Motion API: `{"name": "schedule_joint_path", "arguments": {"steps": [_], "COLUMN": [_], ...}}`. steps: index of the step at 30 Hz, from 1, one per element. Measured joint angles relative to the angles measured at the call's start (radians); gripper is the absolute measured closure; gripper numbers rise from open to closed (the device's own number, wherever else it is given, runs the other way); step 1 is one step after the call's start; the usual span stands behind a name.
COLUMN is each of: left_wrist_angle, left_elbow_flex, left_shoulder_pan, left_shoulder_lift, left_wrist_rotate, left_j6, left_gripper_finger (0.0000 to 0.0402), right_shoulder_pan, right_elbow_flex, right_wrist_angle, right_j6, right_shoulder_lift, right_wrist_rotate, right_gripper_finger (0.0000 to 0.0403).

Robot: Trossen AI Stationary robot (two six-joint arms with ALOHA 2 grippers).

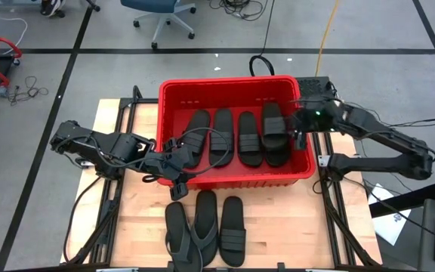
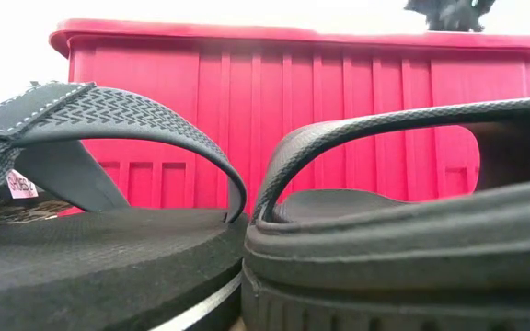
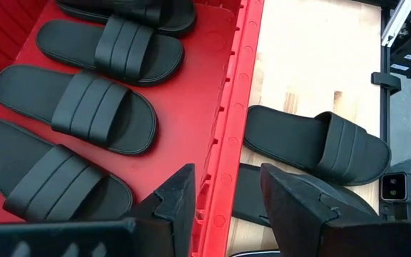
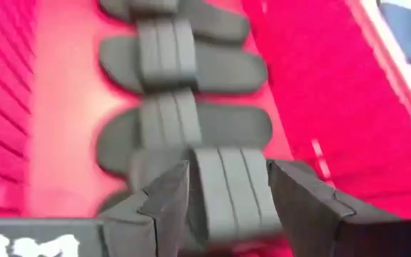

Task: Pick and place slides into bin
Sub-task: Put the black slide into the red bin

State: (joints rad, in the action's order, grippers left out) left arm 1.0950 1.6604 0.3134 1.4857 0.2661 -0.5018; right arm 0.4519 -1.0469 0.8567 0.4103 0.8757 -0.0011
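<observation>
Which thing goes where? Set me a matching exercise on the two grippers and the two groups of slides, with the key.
Things
1. left gripper
2. right gripper
3. row of four slides
4. three slides

Places
a. on the table in front of the bin
b. astride the bin's near wall
c. inside the bin, side by side
d. above the bin's right end

Pairs: 1-b, 2-d, 3-c, 4-a
</observation>
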Motion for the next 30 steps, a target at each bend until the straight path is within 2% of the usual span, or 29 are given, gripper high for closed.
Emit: {"name": "schedule_joint_path", "arguments": {"steps": [4, 6, 12, 16, 21, 24, 30], "left_wrist_angle": [0.0, 0.0, 0.0, 0.0, 0.0, 0.0, 0.0], "left_elbow_flex": [0.0, 0.0, 0.0, 0.0, 0.0, 0.0, 0.0], "left_shoulder_pan": [0.0, 0.0, 0.0, 0.0, 0.003, 0.014, 0.074], "left_shoulder_lift": [0.0, 0.0, 0.0, 0.0, 0.0, 0.0, 0.0], "left_wrist_rotate": [0.0, 0.0, 0.0, -0.005, -0.094, -0.135, -0.135], "left_j6": [0.0, 0.0, 0.0, 0.0, 0.0, 0.003, -0.003], "left_gripper_finger": [0.0247, 0.0247, 0.0247, 0.0247, 0.0247, 0.0247, 0.0247], "right_shoulder_pan": [-0.121, -0.192, -0.425, -0.588, -0.758, -0.826, -0.915], "right_elbow_flex": [-0.058, -0.075, -0.087, -0.087, -0.087, -0.087, -0.087], "right_wrist_angle": [0.017, 0.019, 0.02, 0.019, 0.0, -0.017, -0.077], "right_j6": [-0.104, -0.136, -0.3, -0.399, -0.515, -0.58, -0.634], "right_shoulder_lift": [-0.042, -0.061, -0.068, -0.029, 0.04, 0.09, 0.208], "right_wrist_rotate": [-0.009, -0.049, -0.084, -0.084, -0.082, -0.08, -0.079], "right_gripper_finger": [0.022, 0.0223, 0.0222, 0.0224, 0.0223, 0.0223, 0.0223]}}
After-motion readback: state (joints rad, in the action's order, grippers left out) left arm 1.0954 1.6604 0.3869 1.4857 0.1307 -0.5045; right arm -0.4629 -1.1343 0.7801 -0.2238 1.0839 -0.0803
